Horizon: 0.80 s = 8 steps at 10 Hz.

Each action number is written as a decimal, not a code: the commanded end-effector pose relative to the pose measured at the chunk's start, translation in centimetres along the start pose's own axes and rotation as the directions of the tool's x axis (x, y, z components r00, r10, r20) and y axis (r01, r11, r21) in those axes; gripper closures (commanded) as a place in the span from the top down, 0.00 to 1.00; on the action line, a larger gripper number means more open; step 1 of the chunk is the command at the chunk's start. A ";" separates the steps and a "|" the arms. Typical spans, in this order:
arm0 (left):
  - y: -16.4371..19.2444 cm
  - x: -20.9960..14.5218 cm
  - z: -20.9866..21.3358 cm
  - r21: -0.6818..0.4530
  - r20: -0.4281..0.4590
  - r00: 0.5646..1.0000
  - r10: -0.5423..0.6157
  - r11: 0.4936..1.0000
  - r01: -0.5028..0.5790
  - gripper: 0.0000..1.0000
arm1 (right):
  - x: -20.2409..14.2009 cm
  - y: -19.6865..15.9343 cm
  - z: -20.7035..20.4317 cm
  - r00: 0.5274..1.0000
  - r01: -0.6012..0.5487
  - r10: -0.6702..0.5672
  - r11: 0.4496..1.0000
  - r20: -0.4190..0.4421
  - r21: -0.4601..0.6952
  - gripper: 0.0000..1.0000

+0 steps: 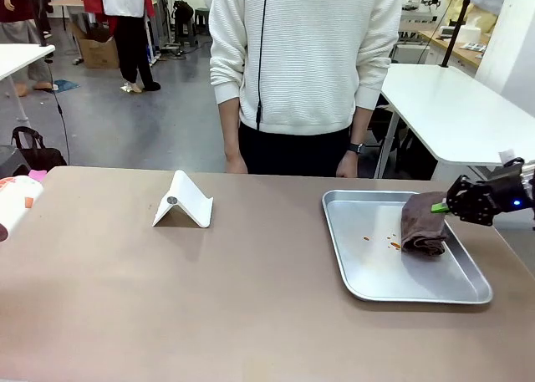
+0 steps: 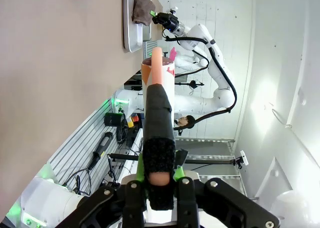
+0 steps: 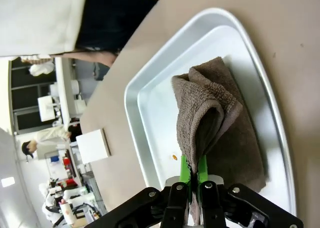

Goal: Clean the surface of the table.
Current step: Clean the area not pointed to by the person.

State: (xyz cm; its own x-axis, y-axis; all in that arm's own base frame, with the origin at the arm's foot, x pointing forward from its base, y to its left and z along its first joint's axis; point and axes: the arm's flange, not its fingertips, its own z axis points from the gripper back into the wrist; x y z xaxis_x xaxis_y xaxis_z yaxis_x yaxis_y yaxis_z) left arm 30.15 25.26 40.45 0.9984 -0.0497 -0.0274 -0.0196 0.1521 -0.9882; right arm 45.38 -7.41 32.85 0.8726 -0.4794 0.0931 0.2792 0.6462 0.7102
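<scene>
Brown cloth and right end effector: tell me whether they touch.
Touching. The right wrist view shows the right end effector shut on a fold of the brown cloth, which rests in the metal tray.

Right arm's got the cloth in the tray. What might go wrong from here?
1. The right gripper pinches just a fold of the cloth; it may slip out.
2. The cloth lies beside the crumbs in the tray; lifting it may drag them onto the table.
3. The white stand may get knocked in a wipe.
</scene>
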 end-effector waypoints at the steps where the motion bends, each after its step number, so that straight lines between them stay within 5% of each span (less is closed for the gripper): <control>1: -0.5 -0.1 0.0 -0.005 0.004 1.000 0.011 1.000 -0.011 0.22 | 1.0 0.9 -1.7 0.999 0.030 -0.030 1.000 -0.044 0.001 0.06; 8: -0.5 -0.1 0.0 -0.005 0.004 1.000 0.011 1.000 -0.011 0.22 | -0.8 3.1 -9.7 0.962 -0.048 0.032 0.997 -0.270 -0.054 0.06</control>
State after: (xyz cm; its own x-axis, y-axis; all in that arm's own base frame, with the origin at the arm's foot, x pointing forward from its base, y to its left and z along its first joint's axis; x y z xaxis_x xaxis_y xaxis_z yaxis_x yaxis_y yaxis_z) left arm 30.16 25.26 40.45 0.9984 -0.0499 -0.0277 -0.0198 0.1521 -0.9882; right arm 48.57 0.24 27.62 0.9496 -0.3107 -0.0410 0.2531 0.6831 0.6851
